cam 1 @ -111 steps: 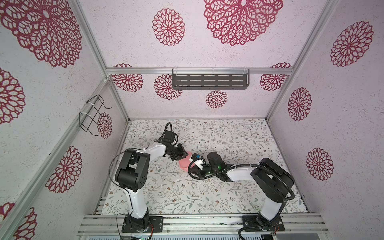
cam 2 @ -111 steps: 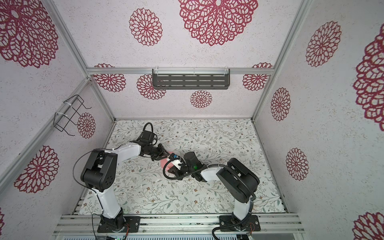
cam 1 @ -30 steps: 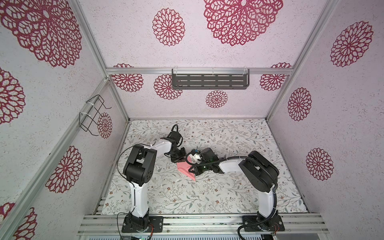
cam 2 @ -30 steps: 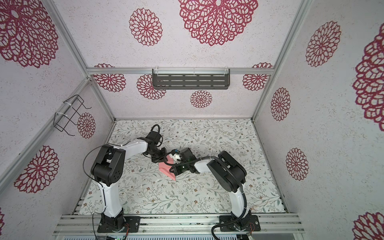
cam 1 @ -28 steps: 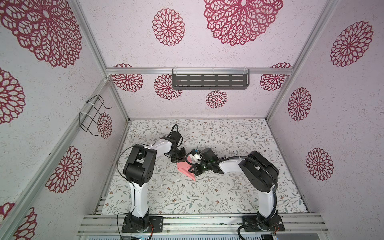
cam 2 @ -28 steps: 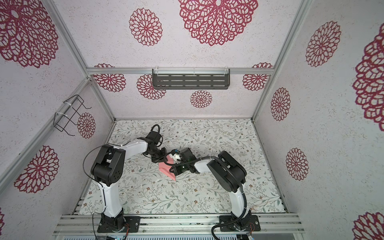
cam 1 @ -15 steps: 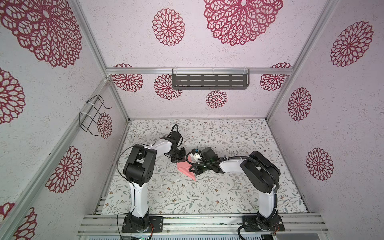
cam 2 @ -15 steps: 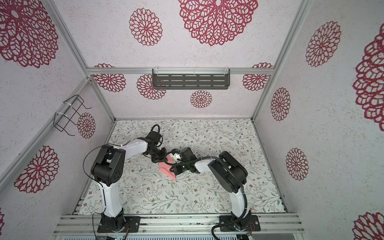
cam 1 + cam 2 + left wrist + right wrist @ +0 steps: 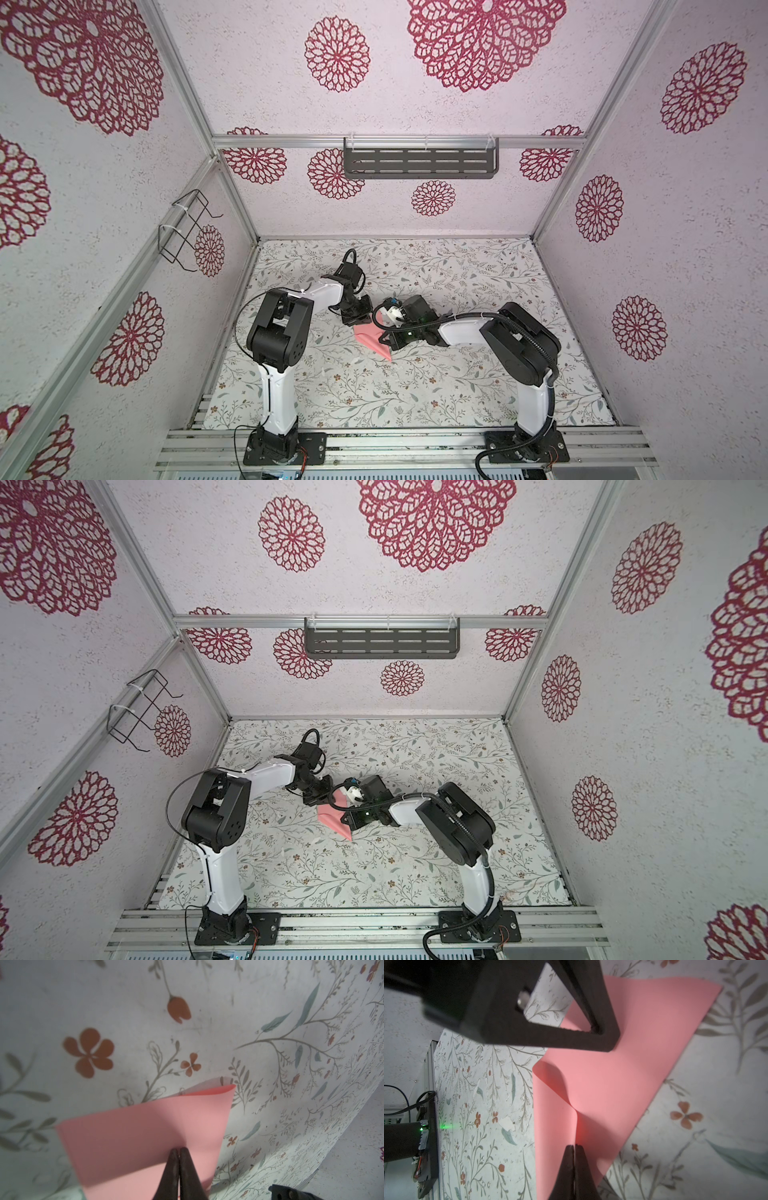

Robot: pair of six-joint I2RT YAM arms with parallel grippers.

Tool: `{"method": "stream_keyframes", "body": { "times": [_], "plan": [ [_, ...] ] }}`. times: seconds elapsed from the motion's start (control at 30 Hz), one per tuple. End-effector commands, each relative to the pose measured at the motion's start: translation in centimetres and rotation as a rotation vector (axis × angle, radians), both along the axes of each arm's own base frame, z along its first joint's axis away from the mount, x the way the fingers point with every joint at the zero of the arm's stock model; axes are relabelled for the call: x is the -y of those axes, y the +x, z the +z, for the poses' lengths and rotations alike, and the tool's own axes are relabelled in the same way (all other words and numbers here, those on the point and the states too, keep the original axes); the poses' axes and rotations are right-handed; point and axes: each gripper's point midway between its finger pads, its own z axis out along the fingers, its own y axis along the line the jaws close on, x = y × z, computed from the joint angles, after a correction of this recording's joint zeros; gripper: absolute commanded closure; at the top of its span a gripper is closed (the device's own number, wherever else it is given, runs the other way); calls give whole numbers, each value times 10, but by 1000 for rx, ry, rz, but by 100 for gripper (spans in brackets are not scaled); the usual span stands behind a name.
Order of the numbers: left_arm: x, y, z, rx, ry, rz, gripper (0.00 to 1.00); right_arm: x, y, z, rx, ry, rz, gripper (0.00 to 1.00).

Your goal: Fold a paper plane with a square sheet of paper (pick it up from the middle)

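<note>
- Our right gripper (image 9: 574, 1146) pinches a raised fold of the pink paper (image 9: 369, 336), mid-table.
- Our left gripper (image 9: 178, 1150), fingers pressed together, rests its tips on the paper.
- One corner curls up; we see open table (image 9: 457, 386) all round.

A white, flower-printed table top (image 9: 457, 374) bears near its middle the salmon-pink square sheet of paper (image 9: 371, 338) (folded over, one layer curling up).

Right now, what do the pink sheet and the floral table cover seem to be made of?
The pink sheet looks like thin matte paper: it bends in soft curves without shine. The table cover looks like a smooth printed sheet with grey scuffs, perhaps vinyl or paper; I cannot tell which.
</note>
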Motion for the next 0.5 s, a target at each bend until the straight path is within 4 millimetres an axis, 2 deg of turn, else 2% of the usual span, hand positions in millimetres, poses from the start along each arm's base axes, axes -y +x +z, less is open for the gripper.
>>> {"method": "stream_keyframes", "body": {
  "times": [0.0,0.1,0.13,0.2,0.37,0.47],
  "plan": [
    [0,-1,-1,-4,22,-6,91,-1,5,1,3,-9,-2,100],
    [0,10,23,53,-11,33,86,0,5,-5,-6,-22,-6,100],
    [-2,15,42,100,-33,54,84,1,4,-6,-10,-26,-6,100],
    [-8,18,58,142,-69,107,81,1,5,-6,-8,-28,-7,100],
    [-22,5,70,185,-161,223,74,1,5,-7,-11,-32,-10,100],
    [-21,-7,75,212,-226,251,73,1,5,-6,-13,-31,-10,100]
  ]
}}
